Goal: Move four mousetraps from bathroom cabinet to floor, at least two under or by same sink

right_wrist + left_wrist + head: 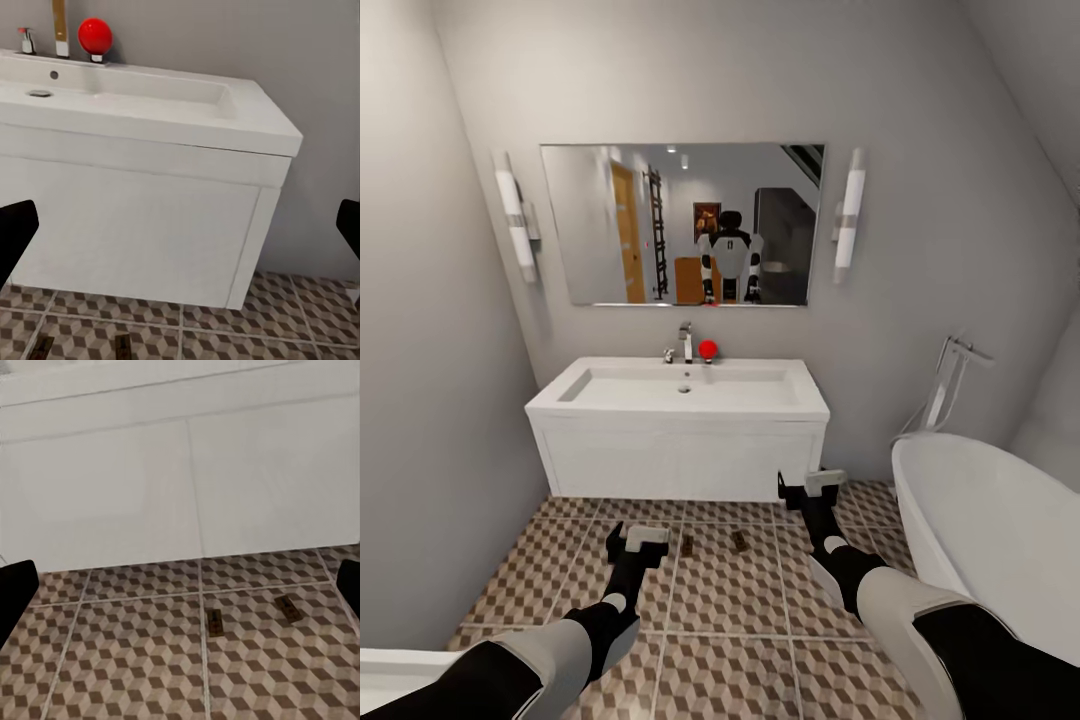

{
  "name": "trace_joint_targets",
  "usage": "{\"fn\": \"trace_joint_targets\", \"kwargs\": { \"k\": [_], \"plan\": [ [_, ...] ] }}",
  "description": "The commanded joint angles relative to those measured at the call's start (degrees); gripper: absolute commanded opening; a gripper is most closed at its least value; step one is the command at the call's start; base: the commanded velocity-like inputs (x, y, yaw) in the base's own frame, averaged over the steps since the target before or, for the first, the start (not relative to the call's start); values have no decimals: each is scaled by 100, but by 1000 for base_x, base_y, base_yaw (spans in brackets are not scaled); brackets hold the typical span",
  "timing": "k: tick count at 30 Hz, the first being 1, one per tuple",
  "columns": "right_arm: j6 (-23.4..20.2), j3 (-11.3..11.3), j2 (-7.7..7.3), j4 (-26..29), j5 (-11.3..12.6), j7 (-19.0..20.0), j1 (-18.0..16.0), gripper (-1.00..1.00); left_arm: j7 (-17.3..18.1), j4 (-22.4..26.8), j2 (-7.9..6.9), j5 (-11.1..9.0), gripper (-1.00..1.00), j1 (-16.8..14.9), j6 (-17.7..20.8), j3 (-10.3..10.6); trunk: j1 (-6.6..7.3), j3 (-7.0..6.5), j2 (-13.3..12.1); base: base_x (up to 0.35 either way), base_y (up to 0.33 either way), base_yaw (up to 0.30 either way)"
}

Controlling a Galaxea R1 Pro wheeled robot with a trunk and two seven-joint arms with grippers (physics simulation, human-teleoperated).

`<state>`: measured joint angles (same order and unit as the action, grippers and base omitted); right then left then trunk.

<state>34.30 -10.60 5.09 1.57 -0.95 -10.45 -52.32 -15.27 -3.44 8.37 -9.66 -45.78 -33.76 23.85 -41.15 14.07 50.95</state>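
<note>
Two small tan mousetraps (687,545) (739,541) lie side by side on the cube-patterned floor (730,600), just in front of the white wall-hung sink (678,440). The left wrist view shows these same mousetraps (214,622) (288,608) below the sink's front. In the right wrist view the mousetraps (41,349) (122,346) sit at the frame's edge. My left gripper (638,541) hovers open beside the left trap, holding nothing. Over the floor by the sink's right corner, my right gripper (812,486) is open and empty. The other mousetraps are out of view.
A white bathtub (990,530) with a chrome shower fitting stands at the right. A red ball (707,349) sits by the tap (685,342). Grey walls close in on the left and behind. The mirror (682,225) reflects me and an orange-brown chest behind.
</note>
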Motion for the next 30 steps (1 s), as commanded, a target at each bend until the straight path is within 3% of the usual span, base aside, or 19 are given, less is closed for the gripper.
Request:
{"fn": "trace_joint_targets", "kwargs": {
  "k": [1, 30],
  "plan": [
    [6, -46, 1, -7, -11, -54, -6, 100, -11, -25, 4, -45, 100, -10, -35, 49, 21, -20, -36, 0, 0, 0],
    [-2, -41, 1, -7, -11, -54, -6, 100, -11, -25, 7, -45, 100, -10, -31, 49, 658, -807, -1199, 0, 0, -5]
  ]
}}
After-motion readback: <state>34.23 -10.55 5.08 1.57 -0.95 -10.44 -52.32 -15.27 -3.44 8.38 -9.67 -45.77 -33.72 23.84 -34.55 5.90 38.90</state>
